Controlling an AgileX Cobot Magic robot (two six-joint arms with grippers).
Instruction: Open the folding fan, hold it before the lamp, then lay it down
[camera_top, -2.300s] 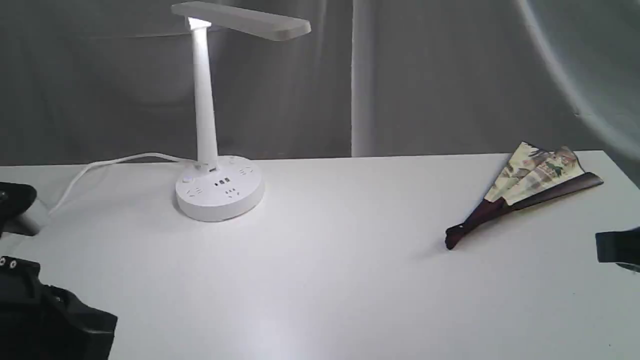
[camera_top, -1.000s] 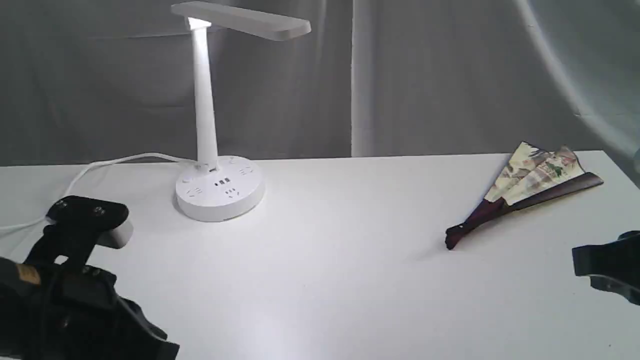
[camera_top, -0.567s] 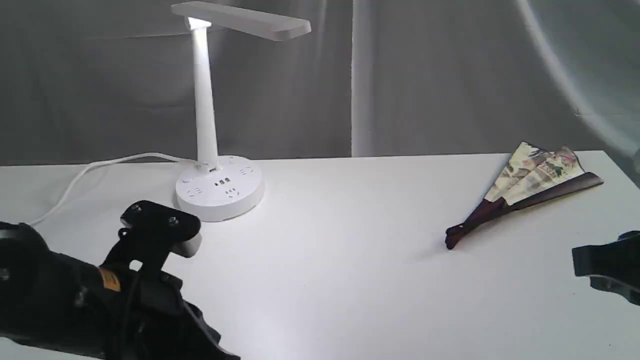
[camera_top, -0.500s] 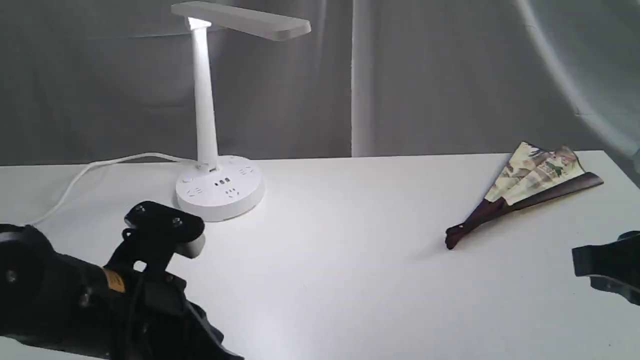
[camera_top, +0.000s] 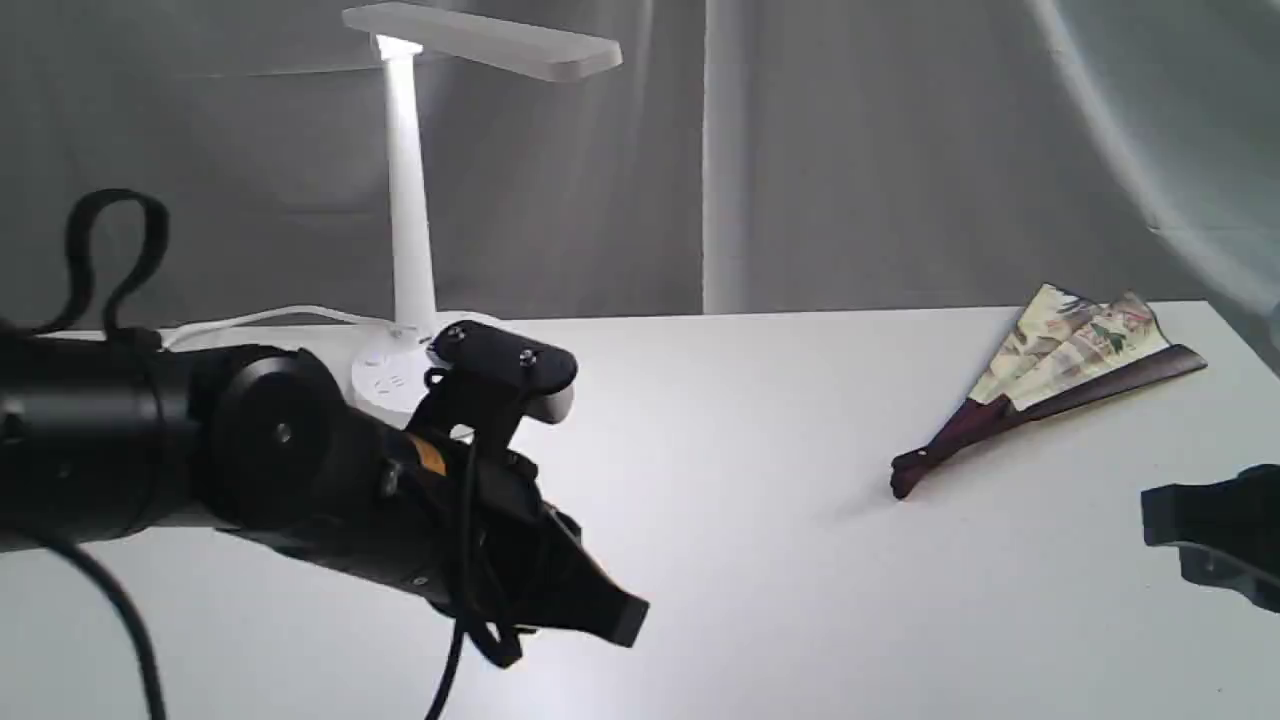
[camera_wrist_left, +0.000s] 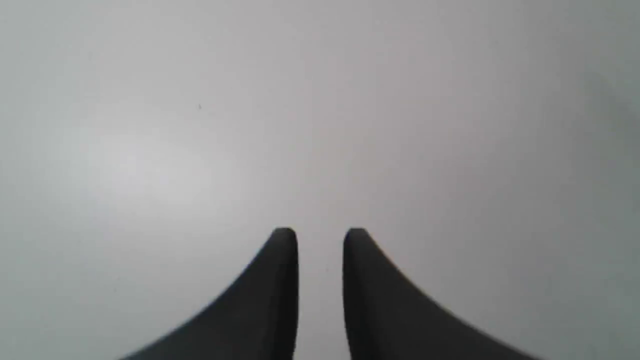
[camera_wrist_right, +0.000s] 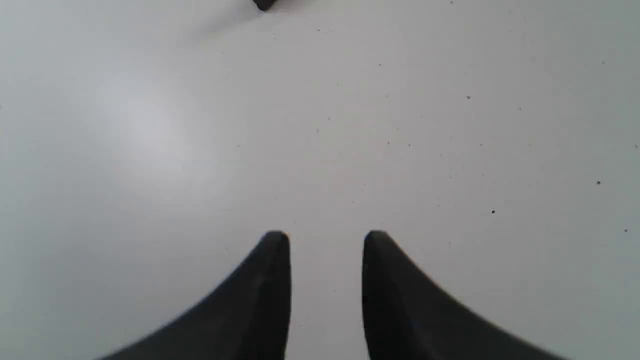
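Exterior view: folding fan (camera_top: 1060, 385) part-spread on tabletop (camera_top: 780, 560), well apart from lamp (camera_top: 405, 200); left gripper (camera_wrist_left: 320, 232) and right gripper (camera_wrist_right: 326, 234) both slightly parted, empty.

White table (camera_top: 760, 560), grey curtain (camera_top: 850, 150)

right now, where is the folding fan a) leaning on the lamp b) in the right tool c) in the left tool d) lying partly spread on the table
d: the folding fan lies partly spread on the table, away from the lamp, and both the left tool and the right tool are empty.
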